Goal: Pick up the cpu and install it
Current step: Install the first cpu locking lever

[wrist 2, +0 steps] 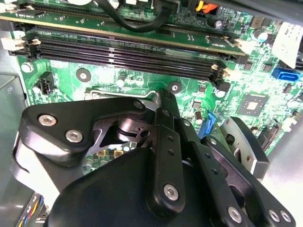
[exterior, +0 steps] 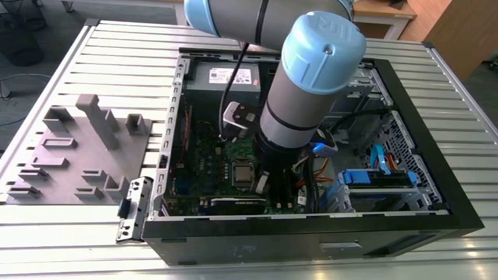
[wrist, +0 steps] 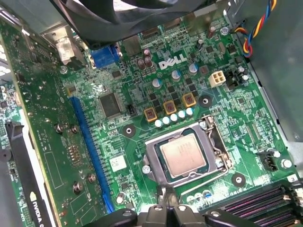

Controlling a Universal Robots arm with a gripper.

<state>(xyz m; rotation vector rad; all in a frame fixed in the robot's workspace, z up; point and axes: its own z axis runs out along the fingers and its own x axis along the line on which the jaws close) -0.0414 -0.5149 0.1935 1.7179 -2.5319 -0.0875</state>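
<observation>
The cpu [wrist: 184,155] is a flat square chip with a silvery top, lying level inside the open metal-framed socket [wrist: 152,156] on the green motherboard [wrist: 142,94]. In the exterior view the cpu [exterior: 242,173] sits mid-board inside the open computer case [exterior: 311,233], just off the exterior view's left of the arm's wrist. My gripper [wrist: 169,208] hovers at the socket's edge near the memory slots. Its fingertips [wrist: 163,210] are pressed together and nothing shows between them. The gripper's black linkage [wrist 2: 161,142] covers the socket in the second wrist view.
Black memory slots [wrist 2: 128,52] run beside the socket. A blue expansion slot [wrist: 90,146] and a graphics card [exterior: 233,204] lie on the socket's other side. A blue drive cage [exterior: 374,178] and cables fill the case's right. A grey fixture block [exterior: 70,151] stands outside on the slatted table.
</observation>
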